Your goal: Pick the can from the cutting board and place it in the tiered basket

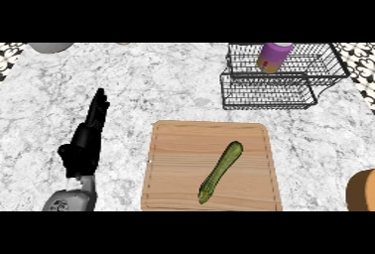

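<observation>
**Can in basket, left hand idle at counter's left**

Atop the upper tier of the basket [273, 96], at the far right of the counter [161, 84], stands the can [274, 57]. It has a purple top and a tan lower body with a small red mark, and it leans slightly to the right. Its base sits inside the upper tier's wire walls; the lower tier, in front and a little to the left, holds nothing visible.

The board [176, 168] lies at near centre, long side running away from the viewer. One item rests on it: a cucumber [219, 172], lying diagonally, its lower end near the board's front edge and its upper end pointing toward the far right corner. The can is not on the board.

The left hand [93, 118] shows at the left side of the counter, beside the board but not touching it. Its fingers are straight, held together and pointing away toward the far edge; it grips nothing. The can is well apart from this hand, far across the counter to the right and farther back, with the board's far edge between them.

The right hand does not appear.

A pale round object [51, 47] is cut off at the far left edge. A brown rounded object [362, 189] is cut off at the near right edge; neither can be identified.
</observation>
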Controlling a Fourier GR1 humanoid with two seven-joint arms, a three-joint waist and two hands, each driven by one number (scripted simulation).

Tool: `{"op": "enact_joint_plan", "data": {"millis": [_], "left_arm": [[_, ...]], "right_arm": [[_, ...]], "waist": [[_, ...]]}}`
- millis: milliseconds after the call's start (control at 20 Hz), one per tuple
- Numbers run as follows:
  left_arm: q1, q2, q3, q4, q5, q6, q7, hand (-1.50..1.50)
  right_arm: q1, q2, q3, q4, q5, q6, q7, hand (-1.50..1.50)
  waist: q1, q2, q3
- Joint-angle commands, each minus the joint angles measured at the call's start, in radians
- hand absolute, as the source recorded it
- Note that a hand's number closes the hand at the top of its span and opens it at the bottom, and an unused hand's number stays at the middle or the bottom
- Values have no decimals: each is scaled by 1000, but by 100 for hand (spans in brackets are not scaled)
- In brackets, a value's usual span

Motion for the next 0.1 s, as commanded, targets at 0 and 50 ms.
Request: {"op": "enact_joint_plan", "data": {"millis": [0, 50], "left_arm": [[25, -3, -9, -26, -1, 0, 6, 0], [50, 10, -19, -73, 1, -17, 31, 0]], "right_arm": [[200, 12, -199, -111, -230, 117, -78, -150], [209, -22, -255, -128, -290, 150, -64, -150]], "waist": [[-2, 1, 1], [2, -2, 1]]}}
